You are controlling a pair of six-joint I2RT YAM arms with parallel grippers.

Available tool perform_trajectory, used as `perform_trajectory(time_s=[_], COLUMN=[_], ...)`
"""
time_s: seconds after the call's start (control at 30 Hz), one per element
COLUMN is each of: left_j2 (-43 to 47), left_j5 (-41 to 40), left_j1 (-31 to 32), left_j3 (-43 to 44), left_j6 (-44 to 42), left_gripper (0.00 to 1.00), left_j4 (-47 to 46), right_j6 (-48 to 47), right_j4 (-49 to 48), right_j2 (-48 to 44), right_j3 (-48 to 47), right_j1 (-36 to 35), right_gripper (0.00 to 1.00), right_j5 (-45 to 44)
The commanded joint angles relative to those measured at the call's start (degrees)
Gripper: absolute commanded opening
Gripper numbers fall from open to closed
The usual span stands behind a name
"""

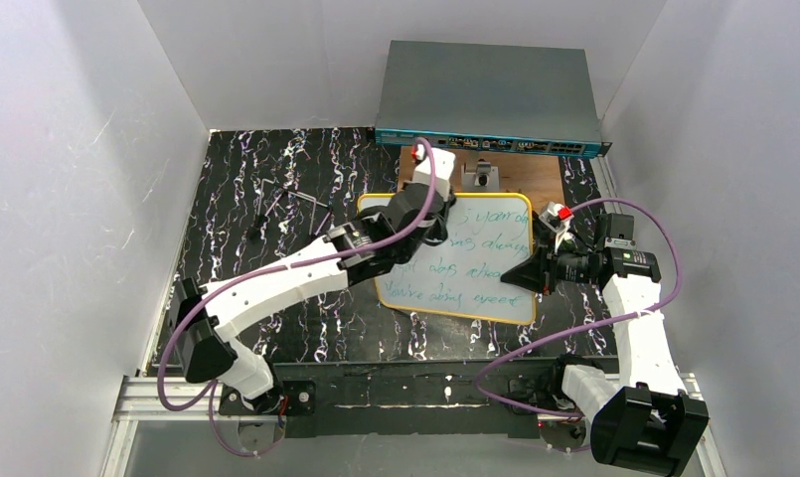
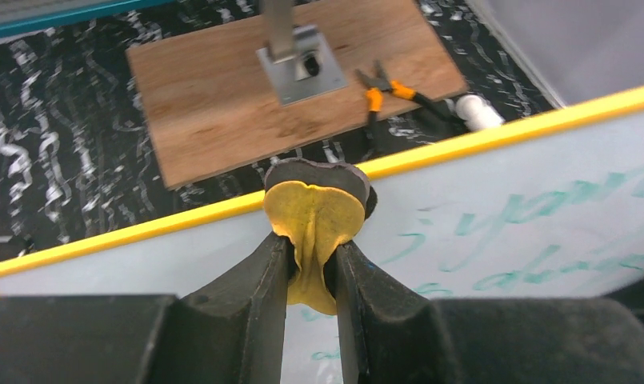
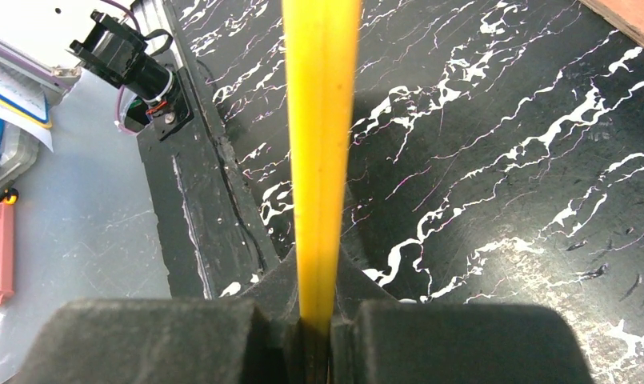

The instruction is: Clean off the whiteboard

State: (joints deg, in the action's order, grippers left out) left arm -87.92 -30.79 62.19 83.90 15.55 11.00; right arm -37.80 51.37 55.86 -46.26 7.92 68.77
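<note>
The small rectangular whiteboard with a thin yellow rim and green-blue handwriting [image 1: 485,260] is seen held above the black marble-patterned bench [image 1: 276,179], slightly toward 3 o'clock from its centre. Its rim at the 3 o'clock edge is clamped between the fingers of the right hand [image 3: 317,276]. A folded yellow eraser pad with dark backing [image 2: 314,212] is pinched in the left hand [image 2: 314,260] near the whiteboard's 12 o'clock rim; contact cannot be told. A brown wooden board [image 2: 222,104] lies beyond at 12 o'clock, with orange-handled pliers [image 2: 382,86] at its 3 o'clock end.
</note>
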Motion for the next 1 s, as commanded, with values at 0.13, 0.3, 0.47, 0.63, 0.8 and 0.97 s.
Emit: perform_trajectory(time_s=[0.13,0.3,0.47,0.63,0.8,0.97], left_j2=[6.1,5.3,3.2,0.0,-3.0,0.0], left_j5=[-4.0,5.0,9.8,9.8,1.5,-10.3], left_j1=[-6.4,-6.2,-0.9,2.7,4.0,2.7], left_j3=[-4.0,-3.1,-1.3,1.9,3.5,-0.4], left_j6=[3.5,3.1,-0.1,0.0,-0.7,-2.2], left_gripper=[0.0,0.0,0.0,0.0,0.0,0.0], left_j4=[1.9,0.7,-2.1,-2.4,-0.9,-0.9], right_j6=[-4.6,-4.6,-4.6,-4.5,-4.4,-4.4], right_j4=[0.0,0.0,-0.1,-0.3,-0.4,-0.3], right_j2=[-1.2,-1.0,-1.0,-1.1,-1.3,-1.6], right_j3=[-0.7,-0.7,-0.7,-0.6,-0.6,-0.5], right_j1=[-0.4,-0.4,-0.4,-0.4,-0.4,-0.4], right_gripper=[0.01,0.01,0.01,0.01,0.01,0.01], right_j5=[2.9,2.9,2.9,3.0,3.2,3.5])
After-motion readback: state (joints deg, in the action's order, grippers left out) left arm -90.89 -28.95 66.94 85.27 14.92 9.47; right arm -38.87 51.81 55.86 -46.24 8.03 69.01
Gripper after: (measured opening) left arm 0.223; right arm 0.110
